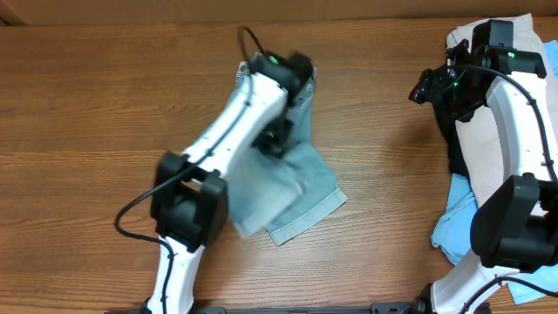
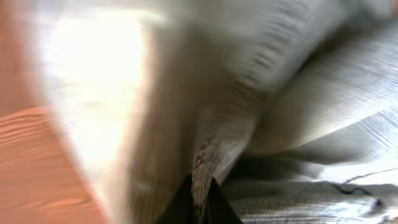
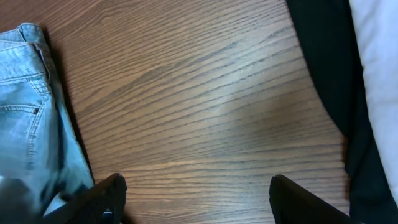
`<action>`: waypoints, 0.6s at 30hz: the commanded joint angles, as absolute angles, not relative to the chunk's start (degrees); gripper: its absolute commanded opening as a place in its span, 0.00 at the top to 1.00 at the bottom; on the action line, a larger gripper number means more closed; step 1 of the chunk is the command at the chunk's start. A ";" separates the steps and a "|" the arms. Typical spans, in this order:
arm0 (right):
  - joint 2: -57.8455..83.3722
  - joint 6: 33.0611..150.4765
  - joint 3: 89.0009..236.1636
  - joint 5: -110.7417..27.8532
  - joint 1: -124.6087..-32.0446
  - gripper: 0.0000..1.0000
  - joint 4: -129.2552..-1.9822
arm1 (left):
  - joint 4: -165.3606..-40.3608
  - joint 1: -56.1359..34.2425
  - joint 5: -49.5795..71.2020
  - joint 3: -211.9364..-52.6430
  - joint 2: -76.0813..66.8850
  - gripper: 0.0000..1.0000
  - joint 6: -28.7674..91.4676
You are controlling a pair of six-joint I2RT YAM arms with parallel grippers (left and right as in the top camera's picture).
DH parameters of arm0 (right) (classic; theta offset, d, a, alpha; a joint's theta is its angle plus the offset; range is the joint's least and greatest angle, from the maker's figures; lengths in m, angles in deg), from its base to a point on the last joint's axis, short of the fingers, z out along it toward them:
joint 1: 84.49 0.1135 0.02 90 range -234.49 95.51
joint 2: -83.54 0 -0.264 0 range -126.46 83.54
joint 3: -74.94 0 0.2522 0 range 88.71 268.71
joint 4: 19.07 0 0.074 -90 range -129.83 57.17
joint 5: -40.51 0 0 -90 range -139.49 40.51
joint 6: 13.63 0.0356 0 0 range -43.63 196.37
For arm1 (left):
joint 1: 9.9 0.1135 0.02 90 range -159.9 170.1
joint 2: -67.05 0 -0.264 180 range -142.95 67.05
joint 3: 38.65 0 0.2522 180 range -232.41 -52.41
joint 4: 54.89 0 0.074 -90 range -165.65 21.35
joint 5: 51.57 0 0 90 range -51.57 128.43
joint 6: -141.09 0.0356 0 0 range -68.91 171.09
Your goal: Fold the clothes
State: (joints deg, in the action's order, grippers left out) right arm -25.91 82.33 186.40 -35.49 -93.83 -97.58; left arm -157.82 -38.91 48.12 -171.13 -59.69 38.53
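The light-blue denim shorts (image 1: 301, 187) lie in the middle of the table, partly folded over, with a cuffed hem at the front right. My left gripper (image 1: 277, 139) is over them and is shut on a fold of the denim (image 2: 200, 180), which fills the blurred left wrist view. My right gripper (image 1: 427, 87) is open and empty above bare wood (image 3: 199, 124), to the right of the shorts (image 3: 31, 112). Beige shorts (image 1: 479, 131), a black garment (image 1: 458, 153) and a sky-blue garment (image 1: 453, 218) lie piled at the right edge.
The wooden table (image 1: 105, 105) stretches left of the shorts. The black garment (image 3: 329, 74) and a pale one (image 3: 379, 62) lie close to the right of my right gripper. The right arm rises over the pile.
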 commanded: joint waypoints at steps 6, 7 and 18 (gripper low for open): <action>-24.05 82.39 186.20 -27.90 -91.41 0.23 -97.65 | -165.49 -20.20 52.56 -183.81 -59.25 0.96 40.91; -24.05 82.39 186.20 -27.27 -90.32 0.24 -97.65 | -165.47 -17.73 52.58 -183.76 -59.25 0.96 41.28; -24.19 85.71 186.20 -29.43 -75.28 0.24 -93.76 | -165.34 4.76 52.25 -183.19 -59.27 0.96 34.42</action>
